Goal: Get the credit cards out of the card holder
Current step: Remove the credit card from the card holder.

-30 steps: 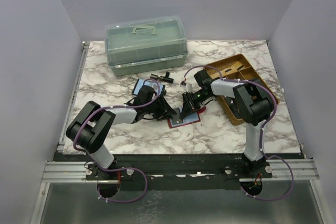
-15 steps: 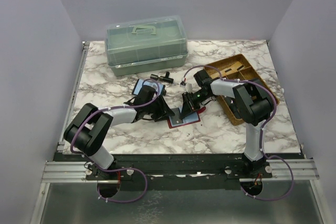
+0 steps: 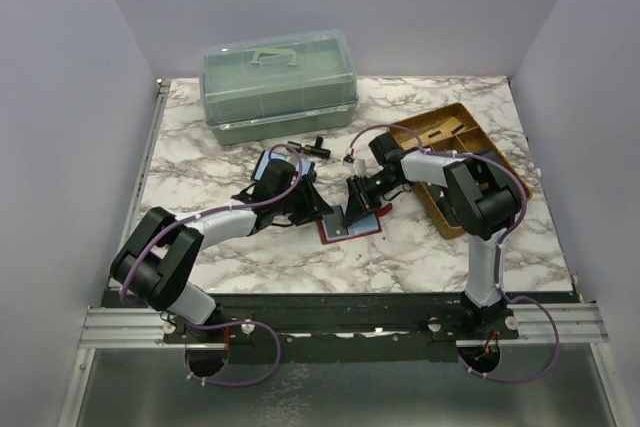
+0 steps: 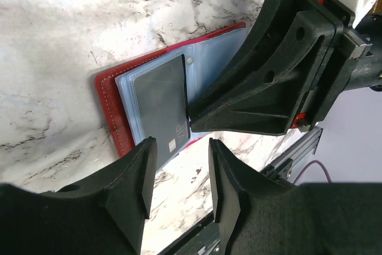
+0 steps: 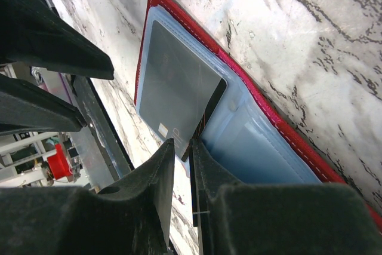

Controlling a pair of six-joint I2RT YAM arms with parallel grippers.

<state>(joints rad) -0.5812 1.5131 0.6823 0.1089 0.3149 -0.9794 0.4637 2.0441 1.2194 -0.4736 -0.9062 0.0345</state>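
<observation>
You're seeing the left arm point(image 3: 225, 219) and right arm point(image 3: 430, 164) wearing black joints and pale grey links, purple cables point(image 3: 395, 128) looping along both, the left pincer point(image 4: 180, 143) showing matte black fingers

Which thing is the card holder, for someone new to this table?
At the marble table's centre, between the left gripper and right gripper, a small wallet lies open. It is the card holder: red rim around blue sleeves, unlike the dark-edged blue case farther back.
</observation>
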